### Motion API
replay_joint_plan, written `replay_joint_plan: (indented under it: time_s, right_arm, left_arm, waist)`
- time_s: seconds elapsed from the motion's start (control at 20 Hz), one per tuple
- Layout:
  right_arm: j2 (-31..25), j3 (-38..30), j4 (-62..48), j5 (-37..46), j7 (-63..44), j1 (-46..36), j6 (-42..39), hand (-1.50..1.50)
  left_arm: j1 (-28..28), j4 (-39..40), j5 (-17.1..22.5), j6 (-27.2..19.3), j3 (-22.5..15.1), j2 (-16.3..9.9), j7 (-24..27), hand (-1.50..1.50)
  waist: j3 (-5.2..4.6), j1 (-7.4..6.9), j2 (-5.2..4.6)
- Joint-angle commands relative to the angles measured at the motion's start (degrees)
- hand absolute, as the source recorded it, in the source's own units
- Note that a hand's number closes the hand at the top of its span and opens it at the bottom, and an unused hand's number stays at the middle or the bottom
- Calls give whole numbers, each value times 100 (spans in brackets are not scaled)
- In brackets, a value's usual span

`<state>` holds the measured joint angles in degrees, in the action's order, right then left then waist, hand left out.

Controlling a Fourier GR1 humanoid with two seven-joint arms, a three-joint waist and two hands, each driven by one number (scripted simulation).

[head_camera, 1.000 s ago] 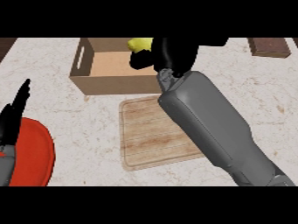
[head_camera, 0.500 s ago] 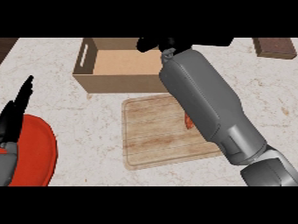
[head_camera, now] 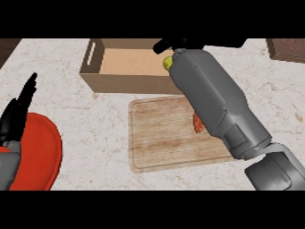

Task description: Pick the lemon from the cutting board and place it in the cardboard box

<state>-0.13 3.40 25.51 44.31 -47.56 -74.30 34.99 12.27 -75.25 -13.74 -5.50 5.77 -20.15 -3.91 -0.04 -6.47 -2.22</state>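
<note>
I see the counter (head_camera: 108, 120) with open room between the cutting board (head_camera: 168, 138) and the red plate (head_camera: 36, 152) at the left edge. My right forearm (head_camera: 214, 103) crosses the board and hides most of its right side. The cardboard box (head_camera: 125, 78) stands just behind the board, near the far edge. My right hand (head_camera: 188, 44) is over the box; I cannot tell if its fingers are apart or closed. My left hand (head_camera: 16, 116) rests with straight fingers over the plate. A dark block (head_camera: 290, 49) sits at far right. A small reddish thing (head_camera: 198, 123) lies on the board. The lemon (head_camera: 168, 62), a yellow-green sliver, seems to be inside the box.
</note>
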Motion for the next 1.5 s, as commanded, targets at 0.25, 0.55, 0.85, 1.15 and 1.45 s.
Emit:
replay_joint_plan:
  time_s: [0.25, 0.55, 0.85, 1.15, 1.45]
  right_arm:
    - [13, -141, -461, -289, 928, -255, 1270, -150]
    - [12, -348, -181, -607, 1633, 38, 2545, -150]
    - [12, -341, 457, -1410, 2387, 354, 2685, -150]
    - [12, 44, 1330, -1331, 2022, 1292, 2692, -150]
    - [-285, 306, 3309, -1115, 1995, 3144, 2043, -150]
  left_arm:
    - [-2, 1, 67, 136, 78, -103, 33, 0]
    - [-98, 125, -70, -56, -21, 113, 29, 0]
    - [-228, -209, 71, 94, 175, -78, -273, 0]
    - [-765, 1, 75, -11, 435, -121, 224, 0]
    - [-939, -26, 86, -176, 545, -2, 271, 0]
  waist:
    - [0, -54, 20]
    - [4, 109, 64]
    - [10, 315, 173]
    - [1, 668, 269]
    - [2, 920, 328]
